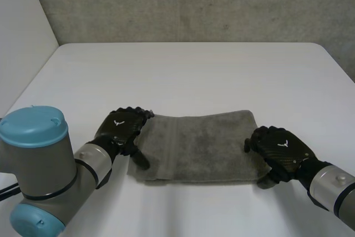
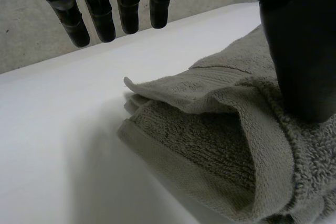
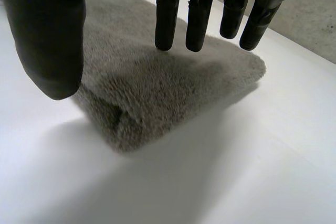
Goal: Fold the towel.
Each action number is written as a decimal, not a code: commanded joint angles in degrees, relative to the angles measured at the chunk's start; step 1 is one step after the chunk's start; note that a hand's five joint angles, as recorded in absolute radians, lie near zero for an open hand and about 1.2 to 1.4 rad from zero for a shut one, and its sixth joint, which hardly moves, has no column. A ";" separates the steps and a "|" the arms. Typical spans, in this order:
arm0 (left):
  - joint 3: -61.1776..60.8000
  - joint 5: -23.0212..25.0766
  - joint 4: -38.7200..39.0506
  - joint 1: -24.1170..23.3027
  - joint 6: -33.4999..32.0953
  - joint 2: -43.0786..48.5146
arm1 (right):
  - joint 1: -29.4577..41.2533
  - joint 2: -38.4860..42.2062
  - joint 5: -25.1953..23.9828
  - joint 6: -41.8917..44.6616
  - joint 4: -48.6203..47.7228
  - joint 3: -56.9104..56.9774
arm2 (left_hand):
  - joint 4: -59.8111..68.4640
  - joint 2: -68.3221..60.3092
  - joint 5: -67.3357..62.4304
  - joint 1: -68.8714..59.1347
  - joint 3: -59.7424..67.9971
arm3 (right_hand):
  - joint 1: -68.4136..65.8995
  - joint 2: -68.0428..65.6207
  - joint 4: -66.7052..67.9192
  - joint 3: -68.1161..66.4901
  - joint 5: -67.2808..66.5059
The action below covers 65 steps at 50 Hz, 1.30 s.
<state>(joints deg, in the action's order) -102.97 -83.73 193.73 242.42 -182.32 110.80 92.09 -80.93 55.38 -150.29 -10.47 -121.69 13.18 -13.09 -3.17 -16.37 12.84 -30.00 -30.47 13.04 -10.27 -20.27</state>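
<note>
Towel (image 1: pixel 199 145) looked soft and floppy, probably best pinched at its end corners; left hand (image 1: pixel 123 127) and right hand (image 1: pixel 277 147) sat spread open at either end.

the desk (image 1: pixel 194 70) is wide and bare beyond the towel (image 1: pixel 199 145), and a hand could slide there freely, all the way to the grey wall (image 1: pixel 194 4) at the back. the towel lies flat near the front edge, a low soft bump in the way. the left hand (image 1: pixel 119 129) sits at its left end and the right hand (image 1: pixel 277 148) at its right end, so both ends are blocked. between the two hands the top of the towel is open. in the left wrist view there is a gap under the straight fingers (image 2: pixel 101 19), with bare desk below them.
</note>
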 commanded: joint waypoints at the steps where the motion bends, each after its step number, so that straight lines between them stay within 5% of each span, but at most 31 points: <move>1: -0.30 0.06 0.50 0.07 -0.05 -0.05 | -2.44 1.21 -0.89 2.46 -2.97 -1.10 | -3.18 3.21 3.17 6.49 -2.84 | -2.78 -2.31 -3.04 0.27 -2.51; 10: -0.39 0.06 0.51 -0.10 0.04 -0.05 | -3.59 3.68 -1.24 2.64 -5.44 -0.57 | -3.18 3.21 3.17 6.49 -2.84 | -20.29 -19.82 -3.04 0.27 -20.01; 18: -0.48 0.06 0.68 -0.10 -0.05 -0.05 | -7.27 3.15 -1.51 2.55 -5.44 1.01 | -3.18 3.21 3.17 6.49 -2.84 | -49.99 -49.52 -3.04 0.27 -49.72; 35: -0.48 0.06 0.68 0.07 -0.05 -0.32 | -12.82 -1.16 -5.20 1.84 -2.45 2.42 | -3.18 3.21 3.17 6.49 -2.84 | -47.71 -47.24 -3.04 0.27 -47.43; 37: -0.57 0.06 0.59 -0.02 -0.05 -0.41 | -12.73 -0.98 -5.55 1.58 0.79 1.89 | -3.18 3.21 3.17 6.49 -2.84 | -22.56 -22.09 -3.04 0.27 -22.28; 42: -0.57 0.06 0.59 -0.10 -0.05 -0.49 | -11.94 -1.16 -5.81 0.53 2.30 -0.03 | -3.18 3.21 3.17 6.49 -2.84 | -8.38 -7.91 -3.04 0.27 -8.11; 65: -0.48 0.67 -1.34 1.48 3.64 -8.14 | -6.32 2.70 -3.80 -6.15 -8.07 -1.98 | -3.18 3.21 3.17 6.49 -2.84 | -8.68 -8.21 -3.04 0.27 -8.40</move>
<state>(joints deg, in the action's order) -103.52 -83.33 192.89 242.90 -180.45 102.88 84.61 -80.19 50.45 -155.99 -17.43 -123.97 13.18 -13.09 -3.17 -16.38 12.84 -39.94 -40.42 13.04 -10.27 -28.66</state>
